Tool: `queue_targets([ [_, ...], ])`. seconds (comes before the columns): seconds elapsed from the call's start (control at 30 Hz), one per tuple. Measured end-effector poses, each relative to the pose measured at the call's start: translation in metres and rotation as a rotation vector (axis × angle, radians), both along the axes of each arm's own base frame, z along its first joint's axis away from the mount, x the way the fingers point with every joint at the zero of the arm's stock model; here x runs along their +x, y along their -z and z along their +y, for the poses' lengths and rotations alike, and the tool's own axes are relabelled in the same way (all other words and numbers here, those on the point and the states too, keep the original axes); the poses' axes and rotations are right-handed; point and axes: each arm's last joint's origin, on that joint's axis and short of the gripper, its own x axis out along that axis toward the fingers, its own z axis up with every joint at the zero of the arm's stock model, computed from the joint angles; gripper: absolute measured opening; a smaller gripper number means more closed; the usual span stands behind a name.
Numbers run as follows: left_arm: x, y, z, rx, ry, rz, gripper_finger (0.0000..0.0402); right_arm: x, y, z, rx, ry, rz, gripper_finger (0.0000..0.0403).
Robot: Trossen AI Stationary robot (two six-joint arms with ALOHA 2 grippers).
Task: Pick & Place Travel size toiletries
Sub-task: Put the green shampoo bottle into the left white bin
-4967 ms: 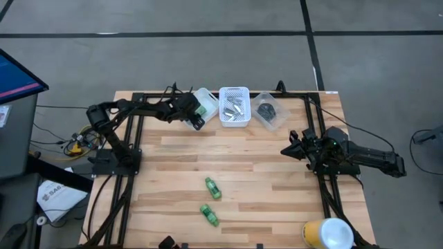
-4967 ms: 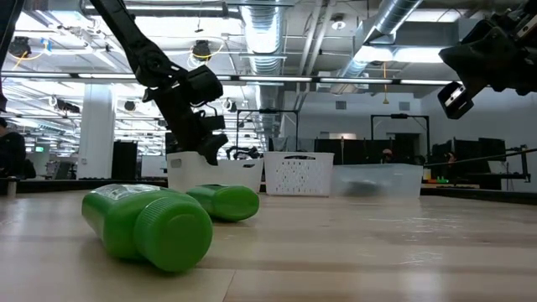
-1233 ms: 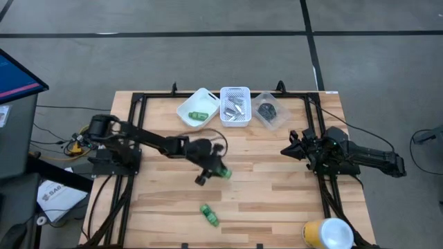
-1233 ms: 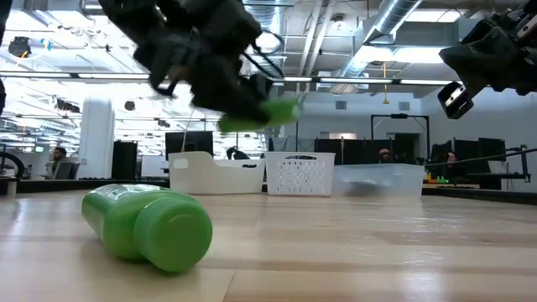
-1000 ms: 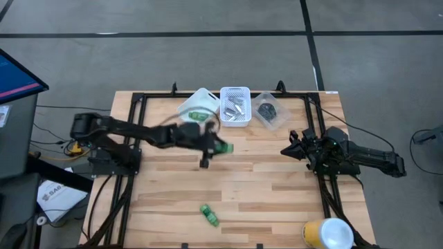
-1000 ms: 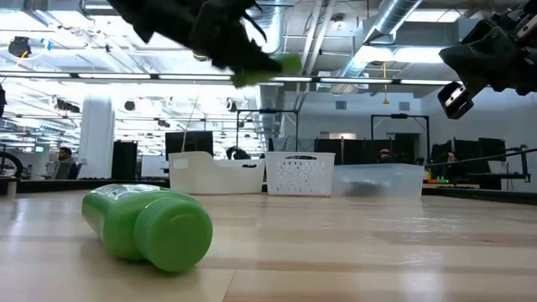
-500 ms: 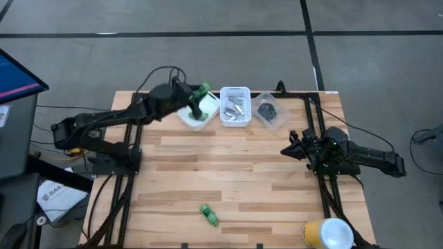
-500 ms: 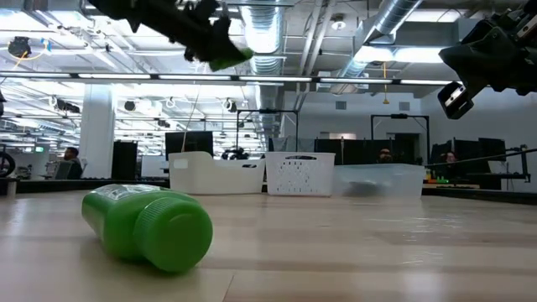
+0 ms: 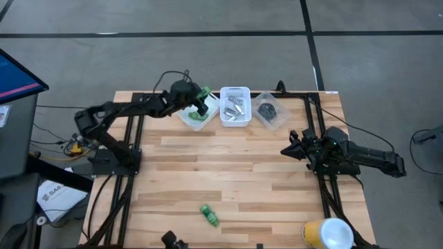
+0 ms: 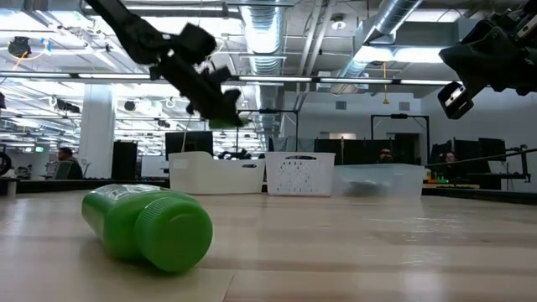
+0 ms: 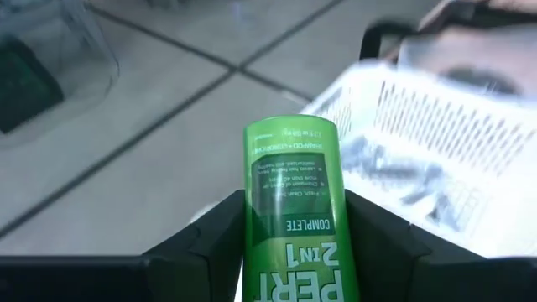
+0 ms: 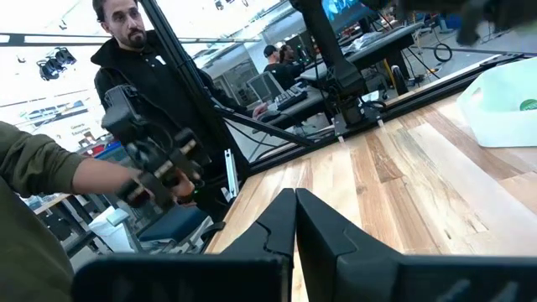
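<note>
My left gripper (image 9: 199,99) hangs over the white bin (image 9: 188,117) at the table's far edge, shut on a bright green bottle (image 11: 292,193). A second green bottle (image 9: 196,116) lies inside that bin. A third (image 9: 209,214) lies on its side on the table near the near edge, large in the low view (image 10: 147,228). Silvery tubes fill the white basket (image 9: 234,106), and black pots sit in the clear tub (image 9: 270,111). My right gripper (image 9: 292,149) waits shut above the table's right side. My left gripper pinches the green bottle by the sides of its body (image 11: 252,243), one finger (image 11: 214,239) on each flank. The bottle runs along the fingers and sticks out past their ends. It is lifted clear above the bin, slanting downward (image 10: 223,121).
The bin, the basket and the tub stand in a row along the far edge. A yellow and white cup (image 9: 328,234) stands at the near right corner. A person (image 12: 126,101) with a hand-held device is at the table's near edge. Bare wood lies between the arms.
My left gripper has carried the green bottle from above the middle of the table toward the far edge, swinging high, then coming down over the white bin. It has stayed shut on the bottle throughout. The bottle near the near edge has not moved.
</note>
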Motion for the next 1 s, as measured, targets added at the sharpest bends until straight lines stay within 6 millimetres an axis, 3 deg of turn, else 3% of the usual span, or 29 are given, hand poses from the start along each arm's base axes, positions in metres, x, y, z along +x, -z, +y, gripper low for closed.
queue_targets([
  [0.17, 0.009, 0.030, 0.004, -0.056, 0.003, 0.078, 0.0171, 0.000, 0.000, 0.000, 0.000, 0.000, -0.001, 0.0005],
  [0.4, 0.013, 0.055, 0.010, -0.102, 0.001, 0.140, 0.0168, 0.000, 0.000, 0.000, 0.000, 0.000, 0.000, 0.0005],
  [0.67, 0.012, 0.065, 0.014, -0.127, -0.012, 0.160, 0.0171, 0.000, 0.000, 0.000, 0.000, 0.000, 0.000, 0.0005],
  [1.0, 0.000, 0.066, 0.030, -0.258, -0.070, 0.037, 0.0172, 0.000, 0.000, 0.000, 0.000, 0.000, 0.000, 0.0005],
])
